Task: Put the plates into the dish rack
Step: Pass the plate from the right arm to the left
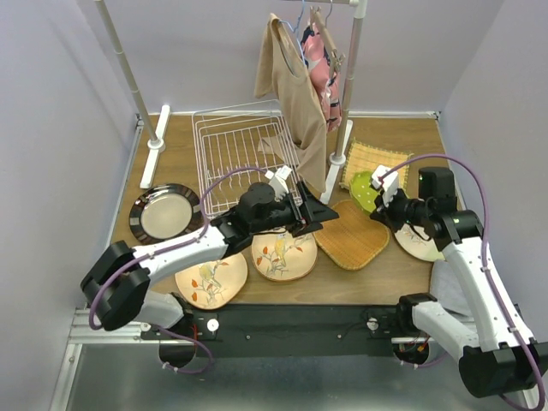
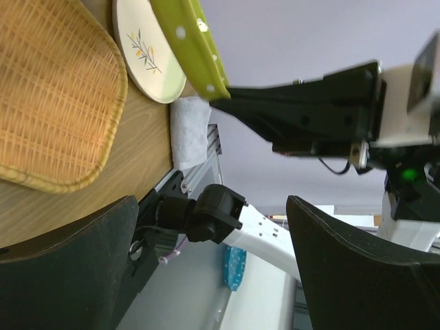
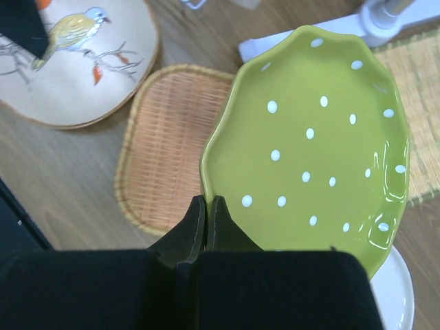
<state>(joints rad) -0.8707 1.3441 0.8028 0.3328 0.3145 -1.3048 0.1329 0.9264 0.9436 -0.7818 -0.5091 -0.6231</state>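
From above, the white wire dish rack (image 1: 244, 154) stood at the back of the table (image 1: 377, 274), with no plate visible in it. The left gripper (image 1: 315, 211) hung just in front of the rack with its jaws spread wide and nothing between them. To its right, the right gripper (image 1: 382, 200) was clamped on the lime dotted plate (image 1: 363, 189), which was tilted up near the foot of the clothes-rail stand (image 1: 338, 171). A dark-rimmed plate (image 1: 165, 212) lay at the left. Two peach bird plates (image 1: 211, 281) (image 1: 283, 254) sat at the near edge, and an orange woven plate (image 1: 351, 234) was beside them.

The left wrist view showed its own fingers (image 2: 69, 268) far apart and empty. Beyond them, the right gripper (image 2: 237, 96) pinched the rim of the lime dotted plate (image 2: 192, 41). That plate seemed to hang above a cream plate (image 2: 148, 55) rather than rest on it, though the angle made this hard to judge.

In the right wrist view, the right gripper (image 3: 207, 205) was closed tight on the near edge of the lime dotted plate (image 3: 309, 144). The orange woven plate (image 3: 168, 137) and one peach bird plate (image 3: 82, 62) lay on the wood below it.
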